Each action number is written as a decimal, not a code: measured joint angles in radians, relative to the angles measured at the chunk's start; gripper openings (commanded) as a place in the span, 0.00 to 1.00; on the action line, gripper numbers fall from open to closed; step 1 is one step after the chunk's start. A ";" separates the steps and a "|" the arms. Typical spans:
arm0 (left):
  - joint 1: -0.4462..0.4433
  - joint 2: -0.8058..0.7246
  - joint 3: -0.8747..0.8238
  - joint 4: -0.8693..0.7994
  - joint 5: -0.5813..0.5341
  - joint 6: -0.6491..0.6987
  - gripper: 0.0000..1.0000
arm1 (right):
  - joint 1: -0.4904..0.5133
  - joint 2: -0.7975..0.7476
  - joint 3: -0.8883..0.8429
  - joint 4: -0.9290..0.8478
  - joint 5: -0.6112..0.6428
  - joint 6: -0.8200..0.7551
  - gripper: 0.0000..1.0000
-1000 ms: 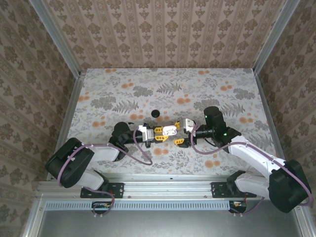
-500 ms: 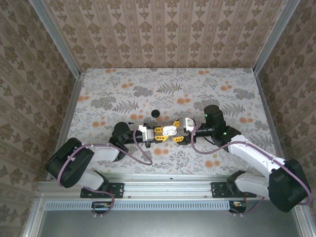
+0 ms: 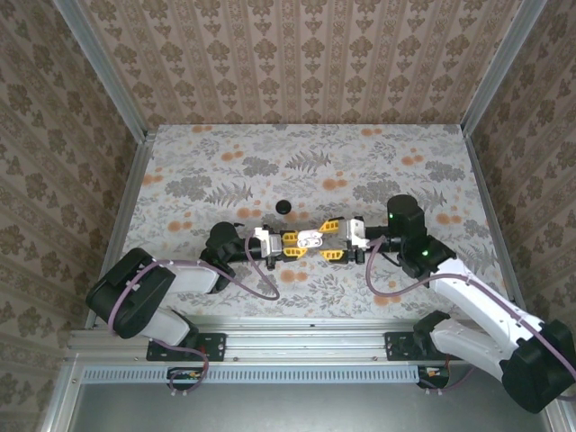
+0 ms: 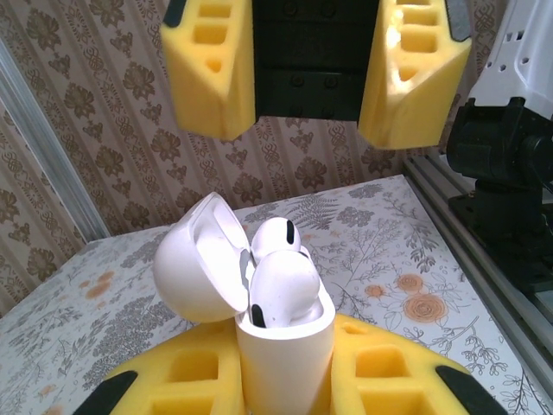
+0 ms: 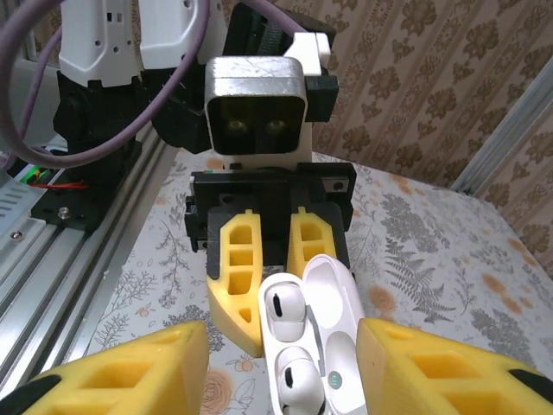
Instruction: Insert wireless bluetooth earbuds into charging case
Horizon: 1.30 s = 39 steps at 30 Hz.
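Yellow-padded at left: found left gripper [image 3: 292,244] clamped shut on the lower body of the charging case [image 4: 285,346], holding it upright above the table [image 3: 207,171]. Found lid hinged back, leaning left in the left wrist view. Found two white earbuds [image 4: 281,290] sitting side by side in the wells; cannot confirm full seating depth.

Judged outstanding step: closing the lid. Recommend keeping the left grip firm and unmoved. Recommend bringing one right finger against the outer face of the lid and pushing it over along the hinge arc, not squeezing the body. Avoid brushing the earbud heads, proud of the rim.

Found right gripper [image 3: 329,240] facing the left one with jaws spread apart, one pad either side of the case, touching neither lid nor body as far as can be told. Noted small black disc [image 3: 284,206] on the table behind, well apart from both grippers.
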 measured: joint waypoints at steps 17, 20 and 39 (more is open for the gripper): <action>0.000 -0.007 0.002 0.000 0.009 -0.007 0.00 | -0.014 0.036 -0.053 0.069 0.099 0.090 0.69; 0.000 -0.013 0.002 0.000 0.008 -0.007 0.00 | -0.014 0.069 -0.051 0.065 0.095 0.090 0.69; 0.000 -0.014 0.002 0.000 0.008 -0.007 0.00 | 0.002 0.143 0.016 0.006 0.023 0.020 0.59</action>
